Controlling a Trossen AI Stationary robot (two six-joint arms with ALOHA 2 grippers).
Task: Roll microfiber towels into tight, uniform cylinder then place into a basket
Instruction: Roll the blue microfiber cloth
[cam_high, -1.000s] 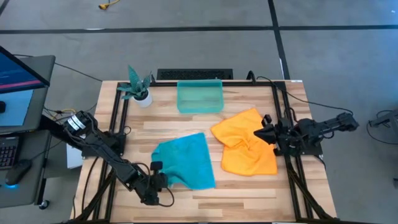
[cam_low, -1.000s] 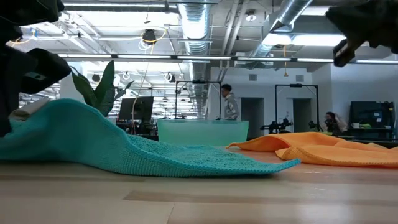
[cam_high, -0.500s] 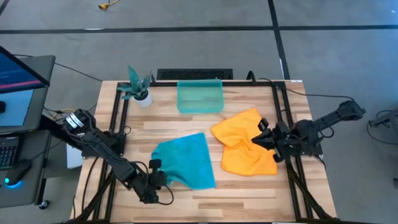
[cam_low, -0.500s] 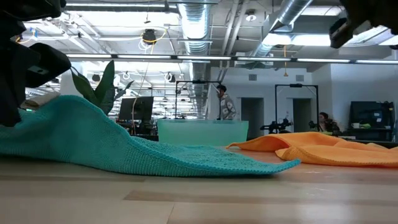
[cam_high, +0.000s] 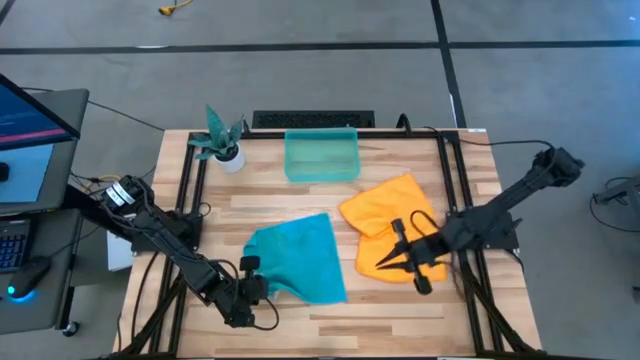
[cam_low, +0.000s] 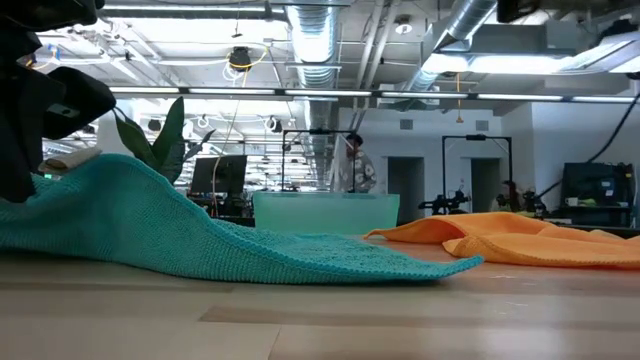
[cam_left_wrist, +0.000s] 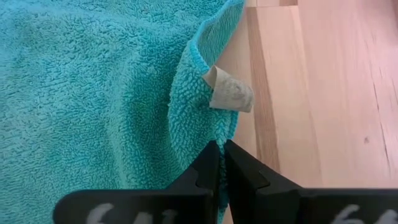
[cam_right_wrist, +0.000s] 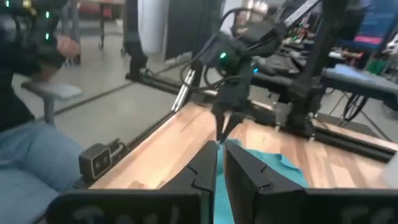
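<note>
Left wrist view: left claw (cam_left_wrist: 219, 163) pinched shut on teal towel (cam_left_wrist: 93, 93) edge; keep it taut. Right claw (cam_high: 400, 258), nearly closed, empty, over orange towel (cam_high: 385, 215)

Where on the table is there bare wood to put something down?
Bare wood runs along the front edge, below both towels, and right of the basket. The middle is crowded with the teal towel and orange towel.

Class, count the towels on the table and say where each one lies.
2. The teal towel lies near the front left, by the left gripper. The orange towel lies to its right, under the right gripper. None seem hidden.
</note>
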